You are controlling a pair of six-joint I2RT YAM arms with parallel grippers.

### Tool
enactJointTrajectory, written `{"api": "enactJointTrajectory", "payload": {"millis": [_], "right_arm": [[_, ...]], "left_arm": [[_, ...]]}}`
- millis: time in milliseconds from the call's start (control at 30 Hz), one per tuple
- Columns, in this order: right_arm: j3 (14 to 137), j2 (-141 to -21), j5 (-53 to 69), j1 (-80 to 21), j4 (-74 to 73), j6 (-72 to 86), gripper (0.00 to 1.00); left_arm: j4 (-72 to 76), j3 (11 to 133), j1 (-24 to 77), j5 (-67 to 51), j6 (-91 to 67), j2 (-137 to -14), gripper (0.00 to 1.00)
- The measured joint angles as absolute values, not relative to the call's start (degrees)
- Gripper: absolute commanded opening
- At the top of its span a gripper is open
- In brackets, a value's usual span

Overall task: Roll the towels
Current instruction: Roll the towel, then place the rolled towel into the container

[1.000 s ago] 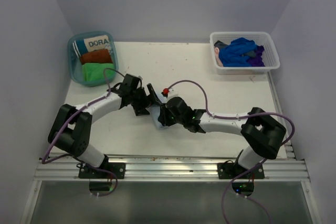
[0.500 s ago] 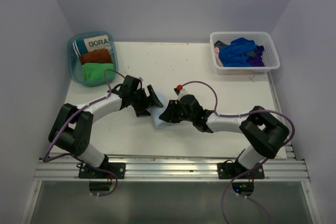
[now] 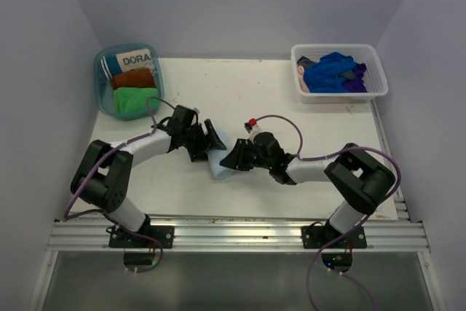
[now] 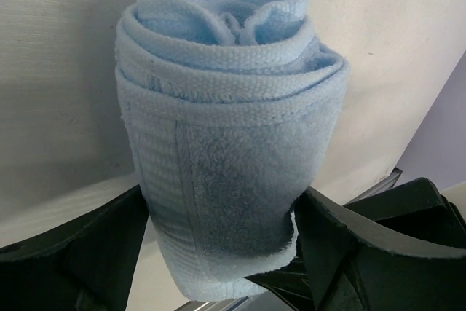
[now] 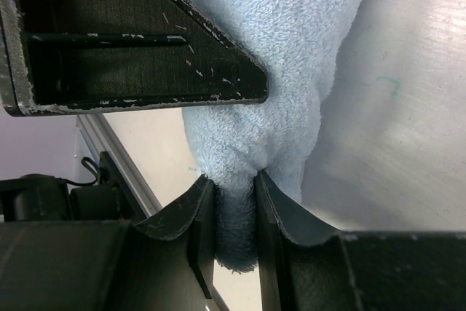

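Left gripper (image 3: 210, 140): jaws narrower than a second ago, fingers closing on both sides of rolled light blue towel (image 4: 226, 129) at centre of table (image 3: 291, 100). Right gripper (image 3: 234, 159) has turned in place and pinches towel fold — pinch seen only from right wrist, spiral end only from left wrist.

Top external view: set above and behind the arm bases (image 3: 142, 237), faced down over the whole table (image 3: 328, 118) from afar. Left wrist view: held very close, faced at the coiled end of the light blue towel (image 4: 226, 143). Right wrist view: held equally close along that towel's side; the towel at table centre is shared by all three.
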State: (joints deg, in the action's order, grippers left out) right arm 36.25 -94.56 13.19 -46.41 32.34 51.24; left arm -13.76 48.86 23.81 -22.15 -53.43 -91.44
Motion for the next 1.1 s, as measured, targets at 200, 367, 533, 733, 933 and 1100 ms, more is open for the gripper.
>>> {"api": "enactJointTrajectory", "payload": {"millis": [200,367,533,733,933,1100], "right_arm": [[36.1,-95.3,14.0,-46.1,33.5,51.9,0.25],[36.1,-95.4,14.5,-45.9,33.5,52.0,0.51],[36.1,-95.1,15.1,-45.3,32.1,51.4,0.73],[37.2,-86.2,12.5,-44.8,17.1,44.9,0.80],[39.6,-68.3,3.9,-43.0,3.4,37.0,0.83],[40.6,-59.8,-2.6,-41.3,-3.9,33.1,0.83]], "left_arm": [[-13.0,48.9,24.1,-22.1,-53.5,-92.3,0.55],[-12.8,49.1,24.4,-22.1,-53.4,-93.2,0.38],[-13.8,50.2,24.8,-21.1,-53.4,-93.2,0.33],[-17.4,52.8,25.2,-18.6,-53.3,-92.2,0.31],[-21.6,56.3,24.5,-16.5,-52.9,-89.8,0.30],[-27.7,65.7,19.9,-14.5,-51.0,-89.4,0.31]]}}
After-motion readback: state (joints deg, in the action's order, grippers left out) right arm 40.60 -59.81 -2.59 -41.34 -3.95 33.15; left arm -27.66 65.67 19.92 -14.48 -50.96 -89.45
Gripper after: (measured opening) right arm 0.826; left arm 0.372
